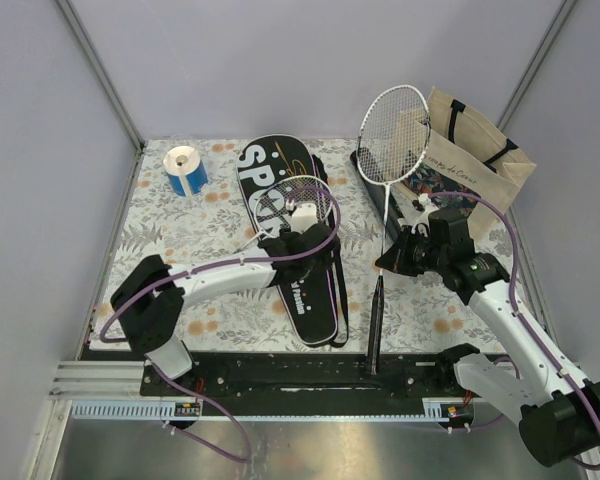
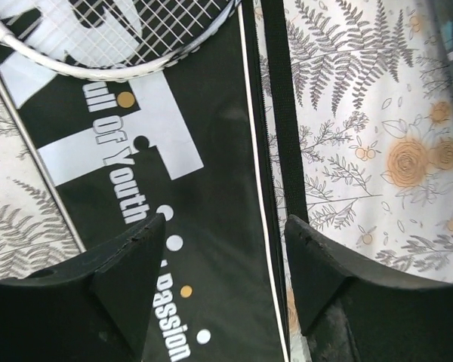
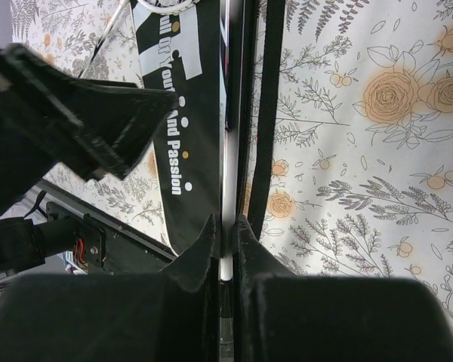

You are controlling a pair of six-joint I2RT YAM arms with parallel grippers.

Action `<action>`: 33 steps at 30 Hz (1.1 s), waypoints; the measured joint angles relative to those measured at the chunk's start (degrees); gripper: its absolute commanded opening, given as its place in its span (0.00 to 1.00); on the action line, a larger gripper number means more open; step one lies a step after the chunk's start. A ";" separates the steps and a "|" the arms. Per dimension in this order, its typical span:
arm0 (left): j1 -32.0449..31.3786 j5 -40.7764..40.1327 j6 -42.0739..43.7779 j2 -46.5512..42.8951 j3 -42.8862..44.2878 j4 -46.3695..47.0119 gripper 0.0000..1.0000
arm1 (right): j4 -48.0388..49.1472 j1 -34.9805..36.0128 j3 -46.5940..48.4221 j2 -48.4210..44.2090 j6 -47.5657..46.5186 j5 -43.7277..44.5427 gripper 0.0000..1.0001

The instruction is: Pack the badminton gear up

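Note:
The black racket-shaped case [image 1: 300,290] lettered SPORT lies in the middle of the table, and one white-framed racket [image 1: 310,195] rests with its head on it. My left gripper [image 1: 315,250] hovers low over the case, open. Its fingers [image 2: 136,260] straddle the case's right edge [image 2: 211,226] and its black strap [image 2: 278,113]. My right gripper [image 1: 388,262] is shut on the thin white shaft [image 3: 226,173] of a second racket [image 1: 395,130], whose head points to the back and whose black handle [image 1: 376,330] points to the near edge. In the right wrist view that gripper [image 3: 226,222] pinches the shaft beside the case [image 3: 185,113].
A beige tote bag [image 1: 480,150] leans at the back right, with a dark long object [image 1: 365,165] lying in front of it behind the racket head. A blue-and-white tape roll [image 1: 187,168] stands at the back left. The floral cloth [image 1: 180,240] covers the table.

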 measured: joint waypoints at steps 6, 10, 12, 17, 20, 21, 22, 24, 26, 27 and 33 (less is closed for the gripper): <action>0.00 0.66 0.07 9.03 4.24 0.57 0.66 | -0.61 -0.07 -0.02 -1.25 -0.63 0.15 0.00; 0.00 1.36 0.28 14.88 7.39 0.66 0.64 | -0.63 -0.07 -0.02 -1.29 -1.09 0.15 0.00; 0.00 1.84 0.24 16.94 8.39 0.44 0.63 | -0.63 -0.07 -0.07 -1.38 -1.27 0.17 0.00; 0.00 2.38 0.28 21.07 10.19 -0.76 0.41 | -0.66 -0.07 -0.24 -1.90 -1.70 0.28 0.00; 0.00 2.14 -0.13 21.38 10.75 -1.11 0.10 | -0.63 -0.07 -0.26 -2.21 -1.92 0.31 0.00; 0.00 2.29 -0.31 21.38 10.73 -0.72 0.05 | -0.63 -0.09 -0.31 -2.38 -1.97 0.28 0.00; -0.02 2.43 -0.61 21.38 10.73 -0.37 0.00 | -0.63 -0.11 -0.35 -2.62 -2.01 0.31 0.00; -0.04 2.25 -0.57 21.20 10.08 0.17 0.00 | -0.61 -0.11 -0.52 -2.99 -2.03 0.37 0.00; -0.04 2.47 -0.61 20.17 8.66 1.60 0.00 | -0.50 -0.11 -0.79 -3.19 -2.01 0.26 0.00; -0.02 2.75 -0.59 19.08 7.30 2.19 0.00 | -0.24 -0.11 -1.09 -3.21 -1.92 0.17 0.00; -0.02 4.50 0.61 9.29 -1.25 2.80 0.00 | 3.41 -0.15 -5.46 -2.51 0.48 -3.48 0.00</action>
